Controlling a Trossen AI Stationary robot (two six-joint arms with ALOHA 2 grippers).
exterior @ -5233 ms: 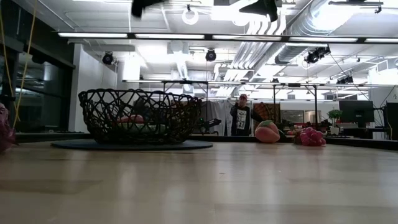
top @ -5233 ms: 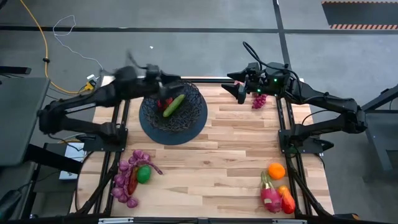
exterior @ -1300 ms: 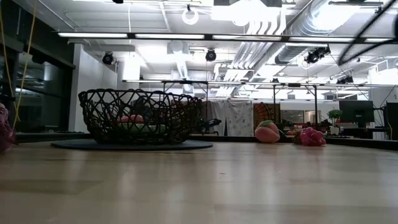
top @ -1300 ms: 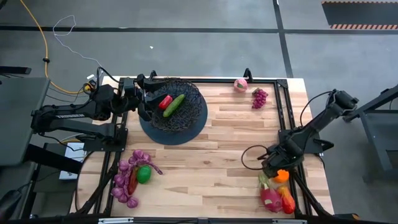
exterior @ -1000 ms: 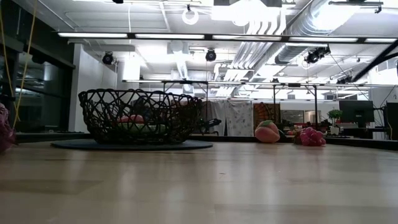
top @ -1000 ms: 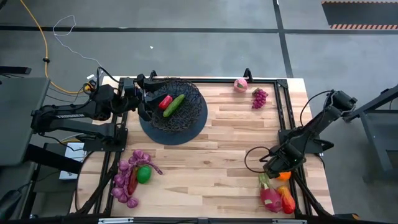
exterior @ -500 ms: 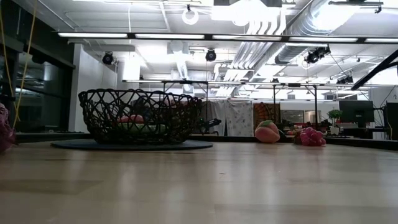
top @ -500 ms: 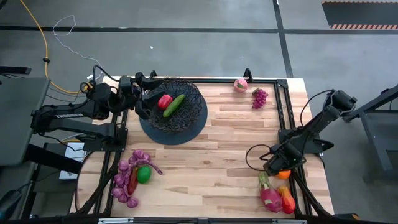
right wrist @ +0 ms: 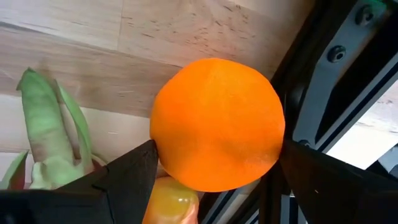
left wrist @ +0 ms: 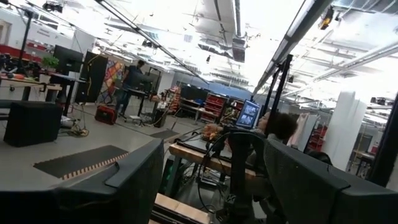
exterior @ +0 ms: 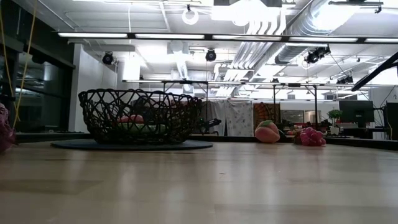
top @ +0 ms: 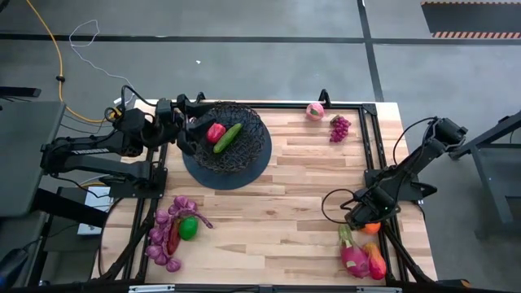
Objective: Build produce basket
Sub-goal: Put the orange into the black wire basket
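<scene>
The black wire basket (top: pixel 228 145) stands on its dark round base near the table's far left. It holds a red fruit (top: pixel 216 132) and a green cucumber (top: pixel 229 137). My left gripper (top: pixel 189 132) hovers open at the basket's left rim; its wrist view (left wrist: pixel 214 162) looks out into the room. My right gripper (top: pixel 364 218) is down at the near right, shut on the orange (right wrist: pixel 217 124). Beside the orange lie a pink fruit with green leaves (top: pixel 353 257) and a red-orange mango (top: pixel 376 262). My right gripper pinches the orange between its two fingers, one fingertip (right wrist: pixel 146 158) on each side of the fruit's round middle (right wrist: pixel 163 134). It comes from above, pointing down. The gripper hides most of the orange in the high view, so I cannot tell whether it is lifted off the table.
Purple grapes (top: pixel 167 232), a green lime (top: pixel 188 229) and a red piece lie at the near left corner. A pink fruit (top: pixel 314 111) and a small grape bunch (top: pixel 339 127) sit at the far edge. A dark frame rail (right wrist: pixel 336 81) runs beside the orange.
My right gripper has moved a long way from the table's far edge, down to the orange. My left arm has drawn back a little toward the table's left, away from the basket's middle. The fruits in the basket have stayed put.
</scene>
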